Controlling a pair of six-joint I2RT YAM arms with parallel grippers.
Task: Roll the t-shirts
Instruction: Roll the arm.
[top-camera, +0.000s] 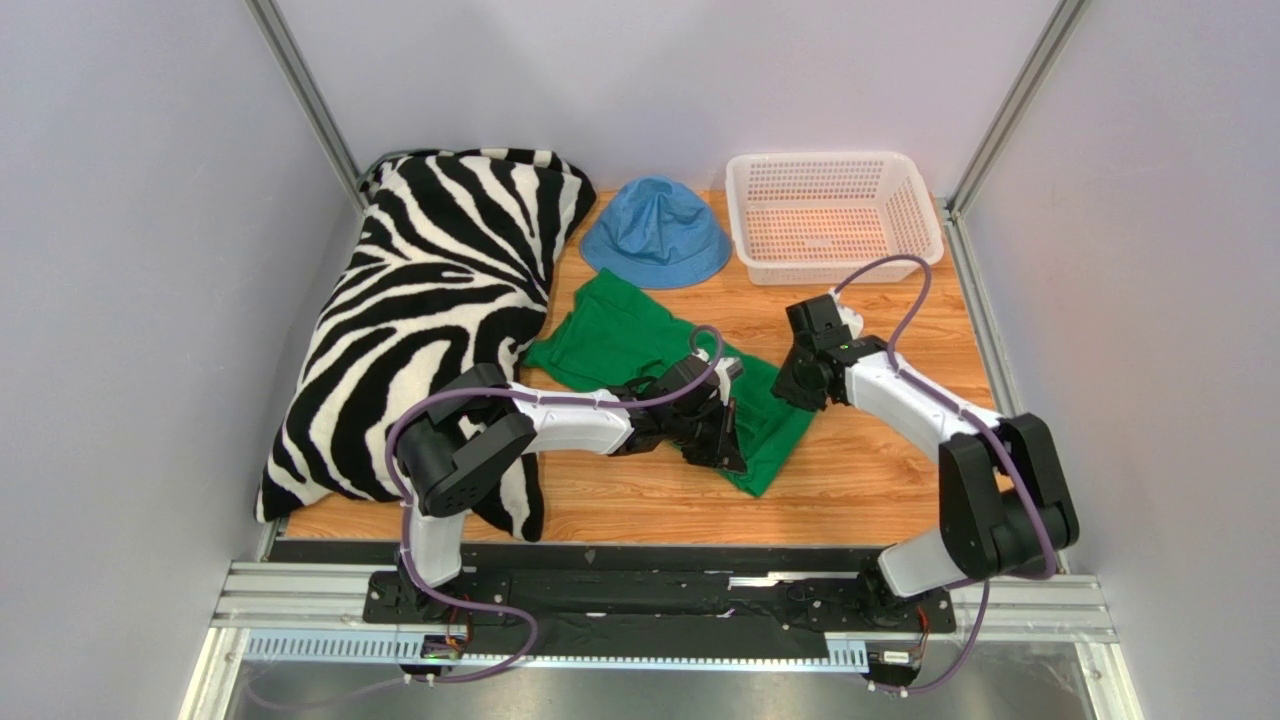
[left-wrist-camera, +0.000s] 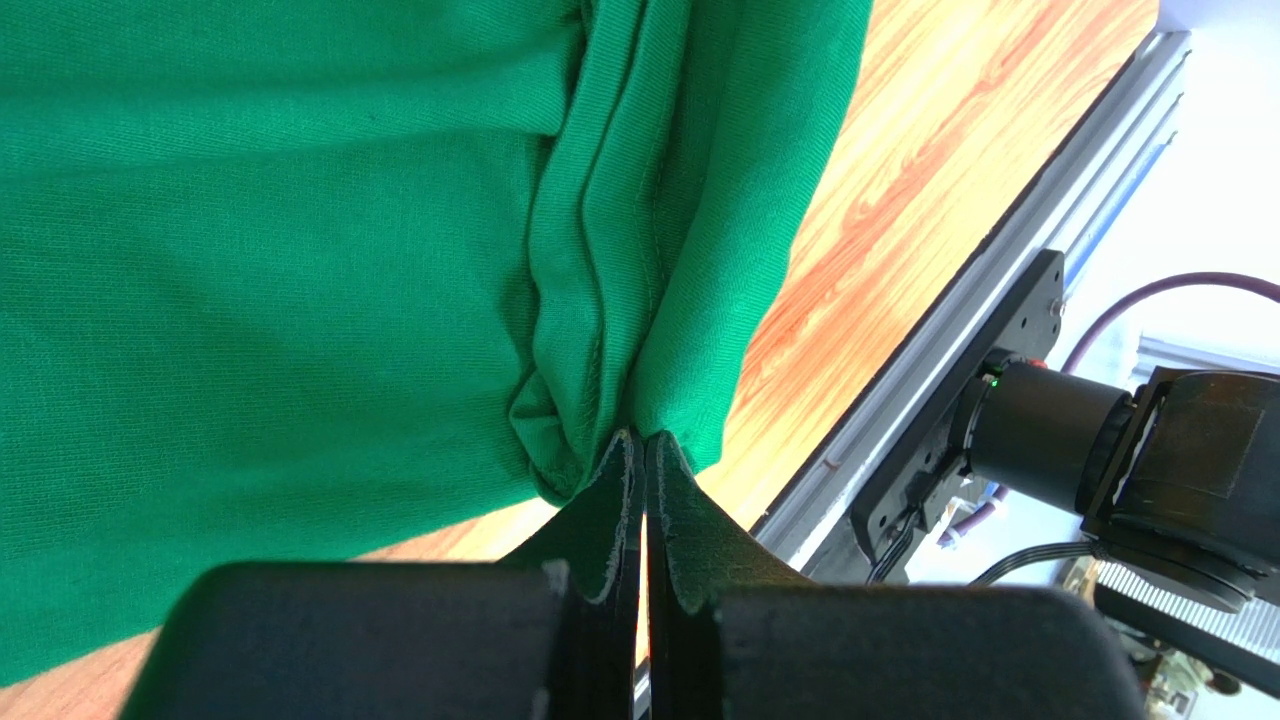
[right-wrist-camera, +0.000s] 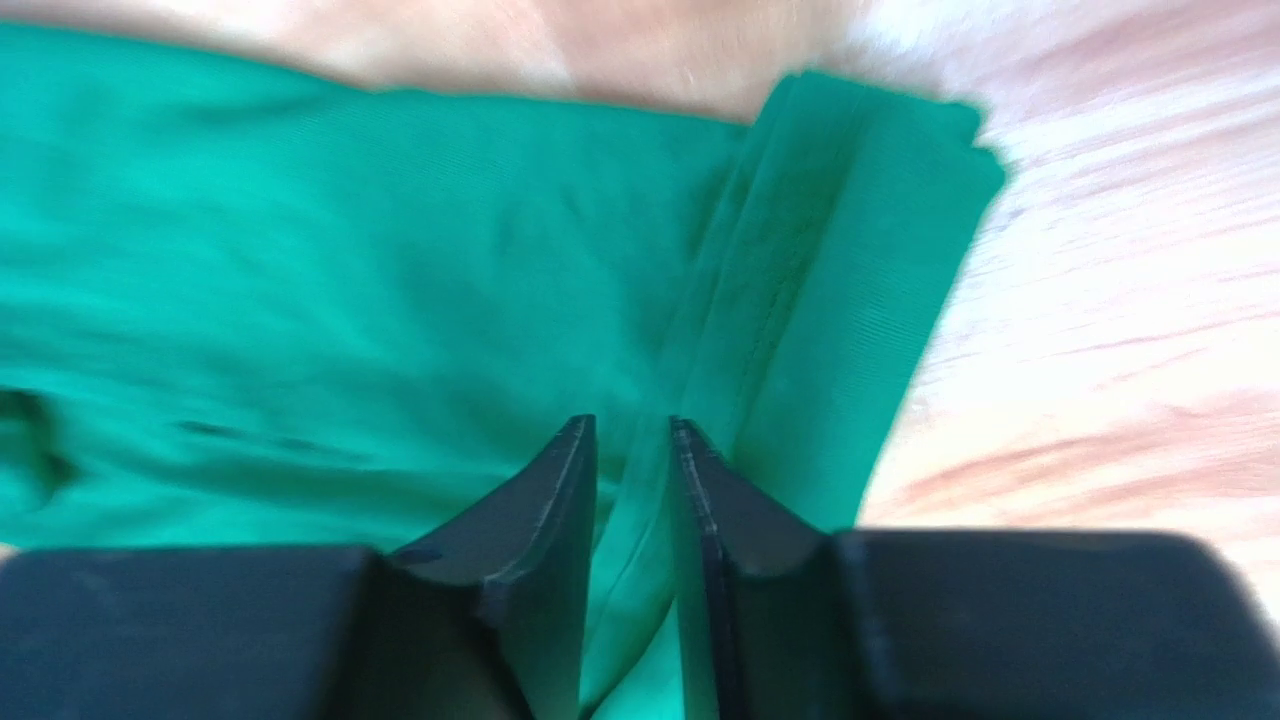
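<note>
Much of the t-shirt's (top-camera: 601, 338) near right part is hidden from above by the left arm's wrist and the left gripper (top-camera: 724, 438), so you cannot trace its near hem there. The right wrist view is blurred; you cannot tell from it whether cloth touches the fingers. The zebra pillow (top-camera: 421, 300) runs off under the left arm at its near end.

On the left the shirt's sleeve lies just beside the pillow, and its far edge is near the blue hat (top-camera: 655, 228). The white basket (top-camera: 836, 267) stands well apart at the far right. Bare table (top-camera: 887, 465) lies open to the right of the shirt and along the near edge up to the metal rail (top-camera: 676, 578).

The shirt is plain bright green, lying in the middle of the table, its right side gathered into long narrow pleats. In the left wrist view the left gripper (left-wrist-camera: 646, 450) has its fingers pressed together on the bunched corner of those pleats, near the table's edge. The right gripper (right-wrist-camera: 631, 443) stands over the same folded band with its fingers parted by a narrow gap, green cloth showing between them; from above, the right gripper (top-camera: 792, 390) sits at the shirt's right edge.
</note>
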